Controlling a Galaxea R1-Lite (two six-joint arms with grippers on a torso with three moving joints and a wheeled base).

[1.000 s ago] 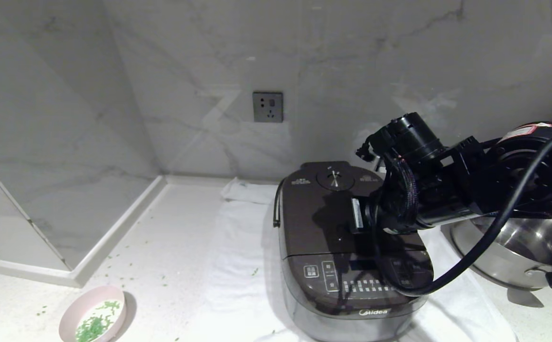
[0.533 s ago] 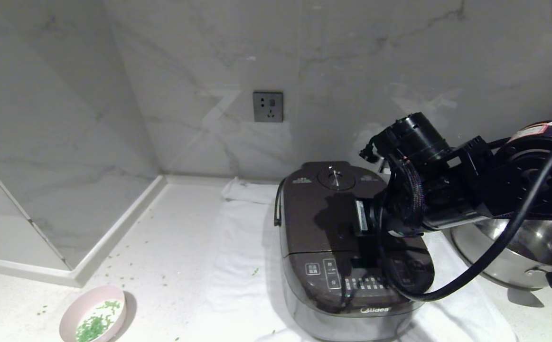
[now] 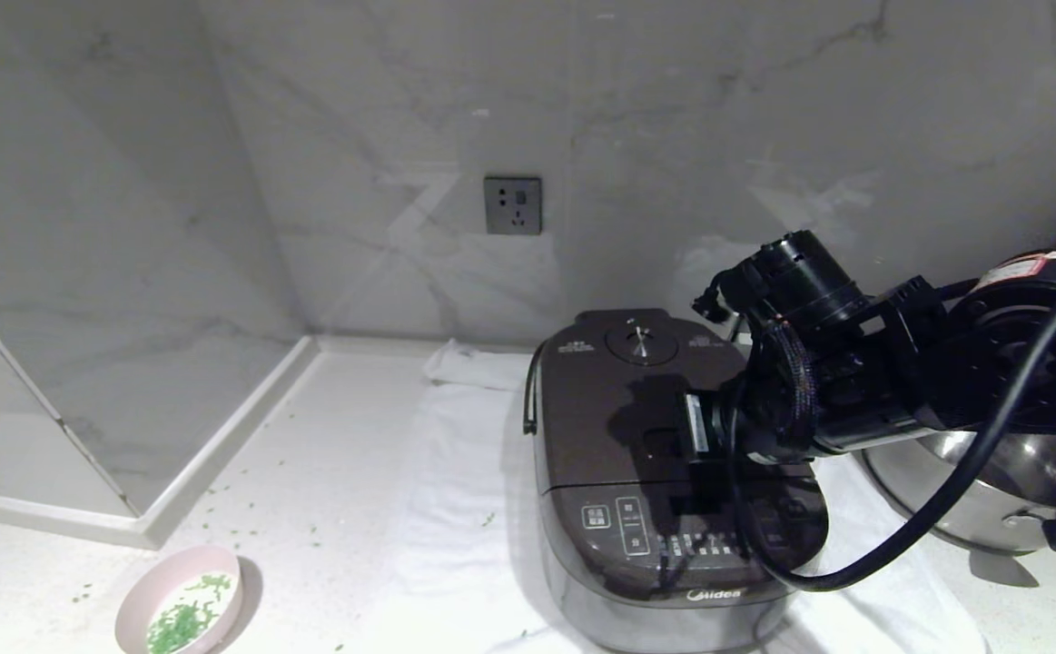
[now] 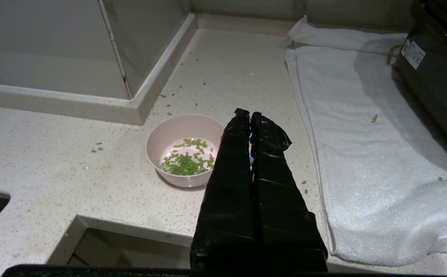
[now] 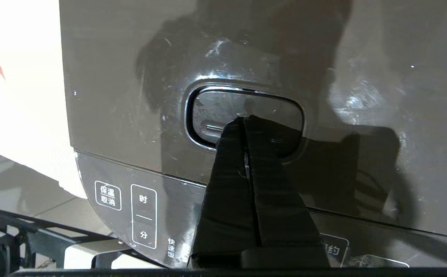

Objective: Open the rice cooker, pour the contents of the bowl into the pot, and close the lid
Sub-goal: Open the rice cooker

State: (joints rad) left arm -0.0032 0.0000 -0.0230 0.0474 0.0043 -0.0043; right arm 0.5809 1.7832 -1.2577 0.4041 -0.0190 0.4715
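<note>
We press at the lid button of the large dark brown-grey rice cooker (image 3: 664,472).
Our right gripper (image 5: 245,120), clenched and empty, points at the oval release button (image 5: 242,117) on the closed hinged lid (image 3: 646,400); our left gripper (image 4: 250,114), clenched too, hangs beside the small pale pink bowl (image 4: 185,148) of chopped green bits (image 4: 186,161).

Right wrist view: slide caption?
Right gripper, jaws shut, tips over the lid's release button; rice cooker closed.

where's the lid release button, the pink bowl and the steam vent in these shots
lid release button (image 5: 223,111): right wrist view, on its bare upper face above the shut fingertips.
bowl (image 4: 165,130): left wrist view, on its pink inner wall.
steam vent (image 3: 640,341): head view, on the round cap's centre.
</note>
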